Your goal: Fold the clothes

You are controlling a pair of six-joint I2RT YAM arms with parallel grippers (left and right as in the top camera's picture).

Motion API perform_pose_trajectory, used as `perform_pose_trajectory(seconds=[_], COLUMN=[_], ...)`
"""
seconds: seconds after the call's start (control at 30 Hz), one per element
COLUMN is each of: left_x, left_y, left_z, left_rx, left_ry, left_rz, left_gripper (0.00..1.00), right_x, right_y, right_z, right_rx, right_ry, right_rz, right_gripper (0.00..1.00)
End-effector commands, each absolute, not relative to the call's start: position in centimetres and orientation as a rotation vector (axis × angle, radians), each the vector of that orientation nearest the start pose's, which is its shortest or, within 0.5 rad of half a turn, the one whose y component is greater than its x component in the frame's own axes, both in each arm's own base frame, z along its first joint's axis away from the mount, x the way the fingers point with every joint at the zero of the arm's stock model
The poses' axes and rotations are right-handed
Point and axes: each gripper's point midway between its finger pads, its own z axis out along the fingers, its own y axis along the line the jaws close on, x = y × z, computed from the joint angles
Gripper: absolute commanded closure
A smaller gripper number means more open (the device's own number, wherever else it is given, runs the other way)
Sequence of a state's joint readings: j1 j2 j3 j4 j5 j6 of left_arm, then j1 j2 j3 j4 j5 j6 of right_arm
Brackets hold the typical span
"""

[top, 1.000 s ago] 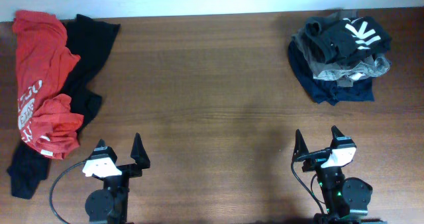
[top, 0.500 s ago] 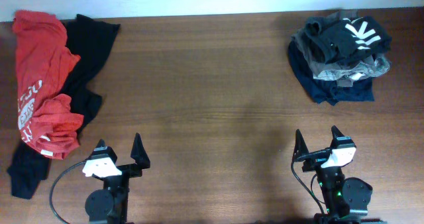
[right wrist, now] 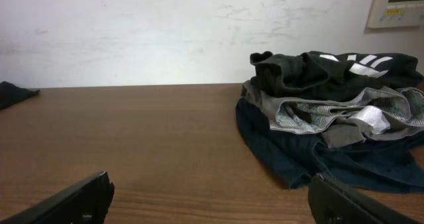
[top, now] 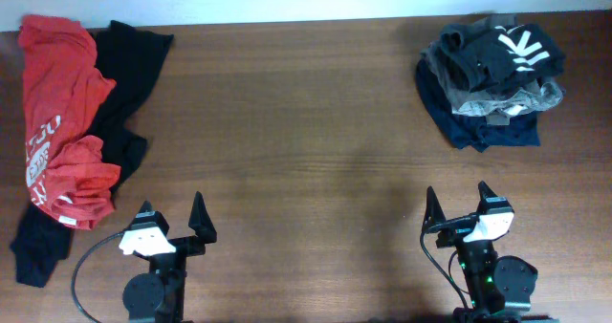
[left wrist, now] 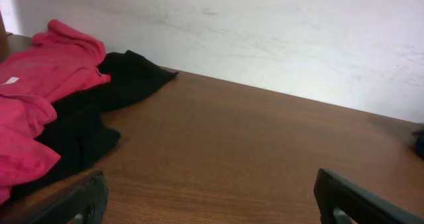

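An orange-red T-shirt (top: 57, 113) with white lettering lies crumpled at the table's far left, partly on top of a plain black garment (top: 129, 65). Both also show in the left wrist view, the T-shirt (left wrist: 40, 78) at the left edge and the black garment (left wrist: 99, 111) beside it. My left gripper (top: 172, 220) is open and empty near the front edge, to the right of the T-shirt; its fingers frame bare wood (left wrist: 209, 201). My right gripper (top: 456, 206) is open and empty at the front right, its fingers spread over bare wood (right wrist: 212, 204).
A pile of folded dark, grey and navy clothes (top: 492, 75) sits at the back right, also in the right wrist view (right wrist: 331, 118). A white wall runs behind the table's far edge. Brown wooden tabletop (top: 306, 132) lies between the two heaps.
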State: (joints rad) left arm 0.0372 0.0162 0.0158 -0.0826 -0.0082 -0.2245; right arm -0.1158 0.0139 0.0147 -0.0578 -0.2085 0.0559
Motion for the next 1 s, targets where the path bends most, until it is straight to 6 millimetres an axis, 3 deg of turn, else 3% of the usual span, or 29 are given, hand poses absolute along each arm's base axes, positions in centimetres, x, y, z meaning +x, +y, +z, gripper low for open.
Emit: perform_pose_trajectory(seconds=[0.0, 0.97], left_x=[24.57, 24.56], left_y=[1.06, 1.34], left_z=[15.60, 15.66], left_rx=[-0.207, -0.219], left_ry=[1.640, 1.636], left_rz=[-0.119, -0.106], left_gripper=[0.01, 0.01], right_x=[24.49, 24.51], right_y=[1.09, 0.90], right_z=[16.20, 16.19], right_rx=[-0.032, -0.023], right_ry=[1.625, 1.625], right_rz=[0.142, 0.132], right_gripper=[0.01, 0.01])
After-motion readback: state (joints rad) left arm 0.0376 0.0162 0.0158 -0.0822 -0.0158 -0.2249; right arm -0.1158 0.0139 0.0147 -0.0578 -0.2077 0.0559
